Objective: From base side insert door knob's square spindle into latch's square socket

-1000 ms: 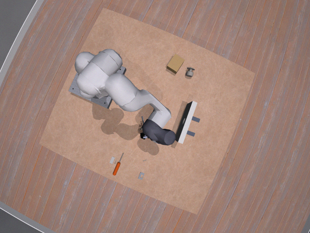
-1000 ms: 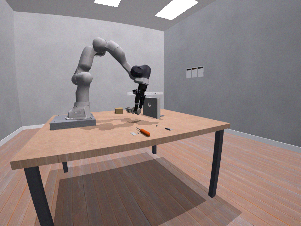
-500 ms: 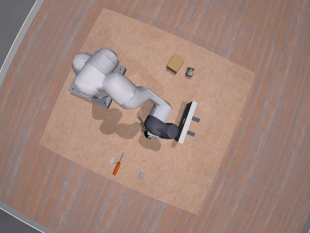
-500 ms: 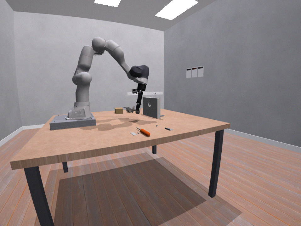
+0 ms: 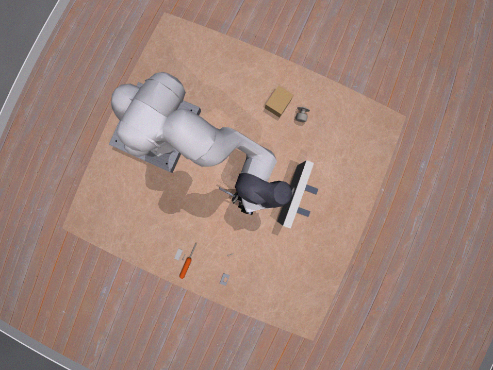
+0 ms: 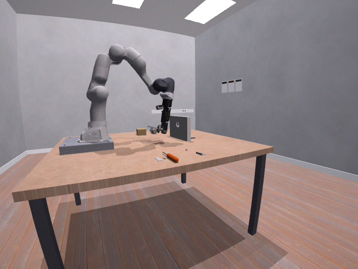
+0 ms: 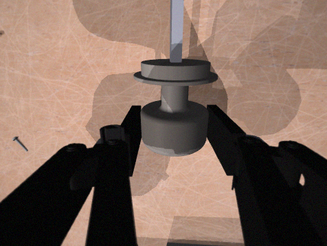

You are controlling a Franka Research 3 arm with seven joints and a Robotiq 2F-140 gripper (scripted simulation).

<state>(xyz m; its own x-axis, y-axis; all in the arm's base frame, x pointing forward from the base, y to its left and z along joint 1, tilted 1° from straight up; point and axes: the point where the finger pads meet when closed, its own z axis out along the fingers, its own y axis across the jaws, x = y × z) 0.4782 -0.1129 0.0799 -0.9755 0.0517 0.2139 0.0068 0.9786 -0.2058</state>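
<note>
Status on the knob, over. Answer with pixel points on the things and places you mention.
Gripper (image 5: 234,198) (image 6: 164,131) (image 7: 174,119) shut on knob (image 7: 174,127). Spindle (image 5: 225,190) (image 6: 151,126) (image 7: 176,31) clear of door panel (image 5: 298,195) (image 6: 179,131), pointing away. Nothing visible between knob and panel except gripper.

Upright board (image 5: 296,194) (image 6: 179,128) beyond the jaws (image 5: 243,203) (image 6: 164,132).
</note>
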